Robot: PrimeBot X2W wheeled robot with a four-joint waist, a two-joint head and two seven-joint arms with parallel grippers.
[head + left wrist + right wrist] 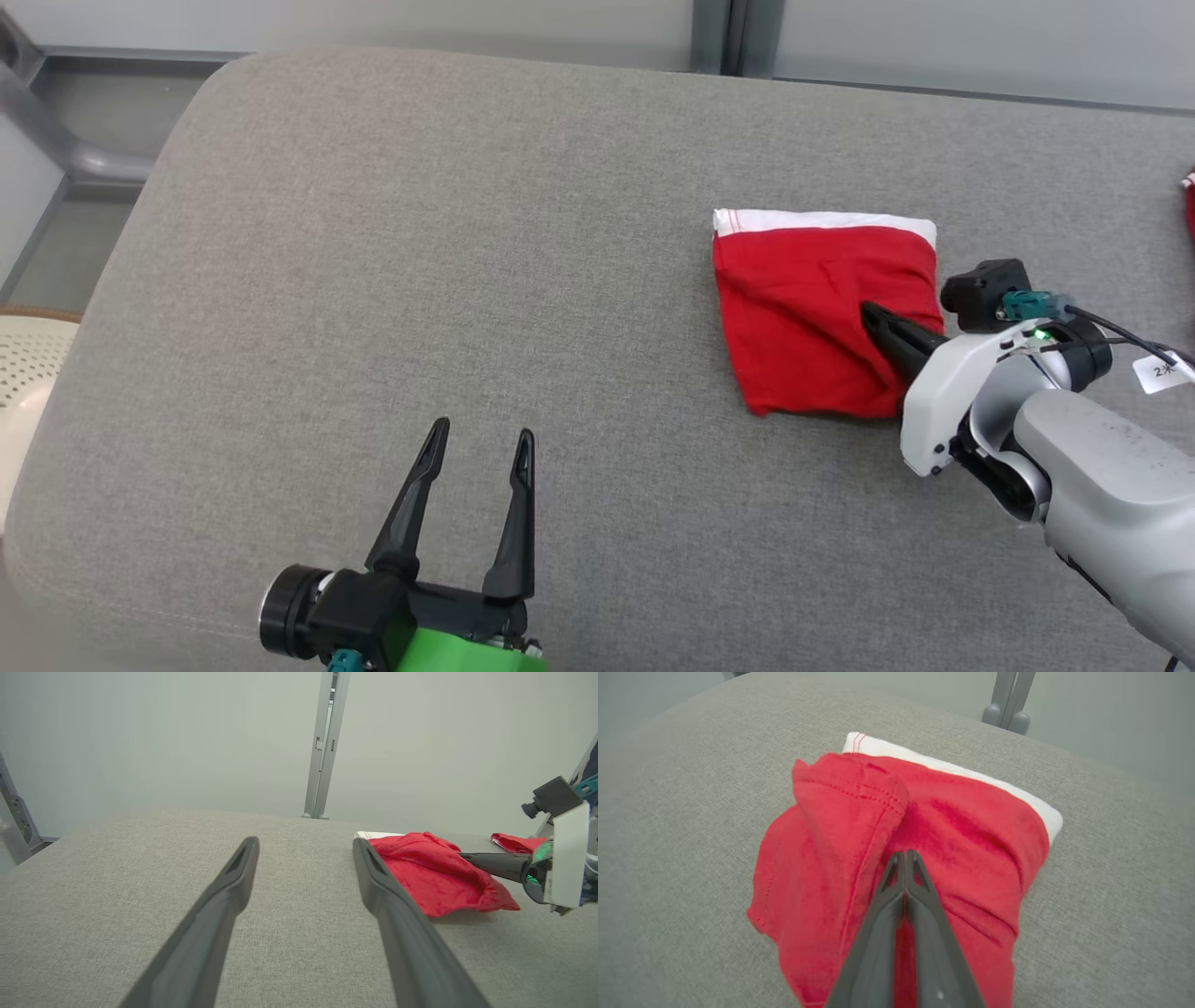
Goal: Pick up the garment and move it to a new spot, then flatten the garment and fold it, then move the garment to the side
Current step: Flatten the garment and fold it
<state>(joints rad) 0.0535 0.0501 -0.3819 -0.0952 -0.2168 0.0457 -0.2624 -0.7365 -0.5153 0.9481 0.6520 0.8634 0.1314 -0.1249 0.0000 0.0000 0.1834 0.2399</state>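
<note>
Grey fabric cushion (467, 280), wide, rounded corners; pale wall panels and a metal post (322, 742) behind. Item: garment (803, 308), red with a white band (822, 221) along its far edge, folded into a rough square, lying on the right part of the cushion. Right gripper (868, 313): fingers pressed together, closed on a pinch of red cloth near the garment's right side, creases running to the tips; a raised fold stands just left of them in the right wrist view. Left gripper (483, 431): fingers spread apart, holding nothing, over bare cushion near the front edge, well apart from the garment. Second red cloth (1188, 201) at the far right edge. Pale perforated object (23, 359) off the cushion's left side.
</note>
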